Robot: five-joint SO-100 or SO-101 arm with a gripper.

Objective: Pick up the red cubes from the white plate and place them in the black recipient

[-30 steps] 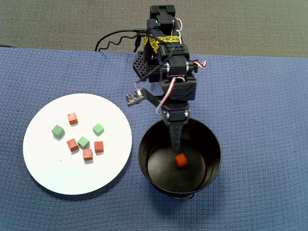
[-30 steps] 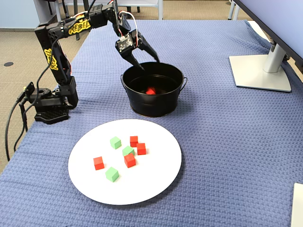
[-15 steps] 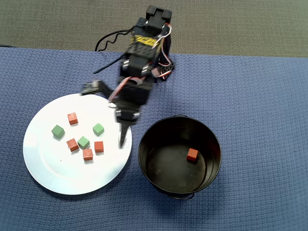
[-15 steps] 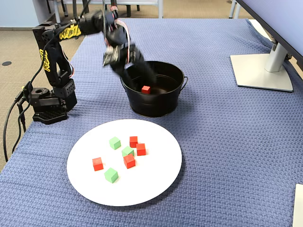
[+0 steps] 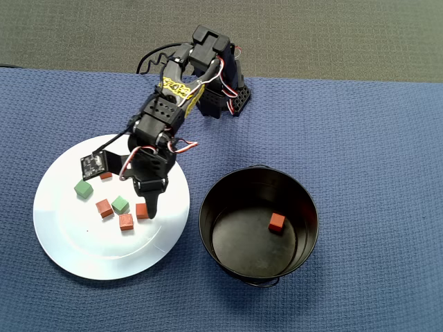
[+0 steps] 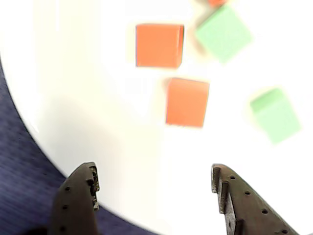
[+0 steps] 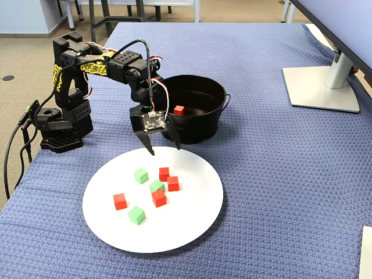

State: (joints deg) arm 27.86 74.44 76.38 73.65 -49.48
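Now reaching: black two-finger gripper, jaws apart and empty, hovers over large white round plate; next, lower onto nearest small red cube.

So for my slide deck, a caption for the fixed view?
Open gripper hovers over white plate of cubes; one red cube in black pot.

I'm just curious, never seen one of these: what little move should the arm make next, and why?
Probably lower the open gripper onto the nearest red cube. It hovers empty over the white plate, four red cubes remain there, and only one lies in the black pot.
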